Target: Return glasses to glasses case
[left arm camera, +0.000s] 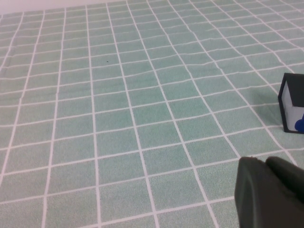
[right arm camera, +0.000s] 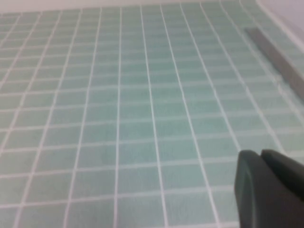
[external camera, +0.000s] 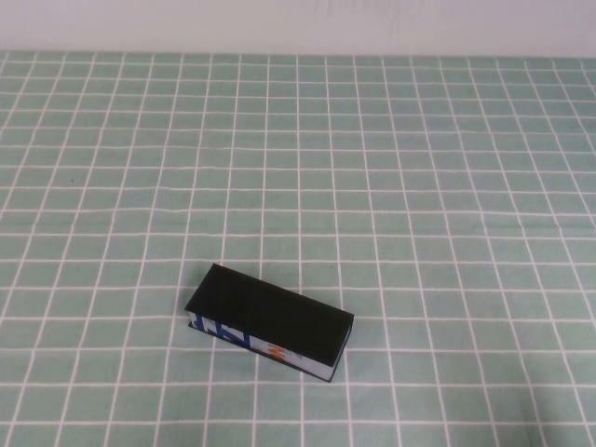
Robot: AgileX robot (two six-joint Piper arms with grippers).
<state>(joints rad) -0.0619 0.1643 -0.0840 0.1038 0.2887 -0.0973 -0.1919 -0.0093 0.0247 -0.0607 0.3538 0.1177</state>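
Observation:
The black glasses case (external camera: 268, 321) lies closed near the front middle of the green checked cloth, its white side panel with blue and orange markings facing the front. One end of it shows in the left wrist view (left arm camera: 292, 102). The glasses are not in view. My left gripper (left arm camera: 266, 164) is shut and empty, low over the cloth, apart from the case. My right gripper (right arm camera: 260, 156) is shut and empty over bare cloth. Neither gripper shows in the high view.
The green checked tablecloth (external camera: 372, 186) covers the whole table. A grey strip (right arm camera: 278, 59) lies along the table's edge in the right wrist view. A pale wall runs along the far edge.

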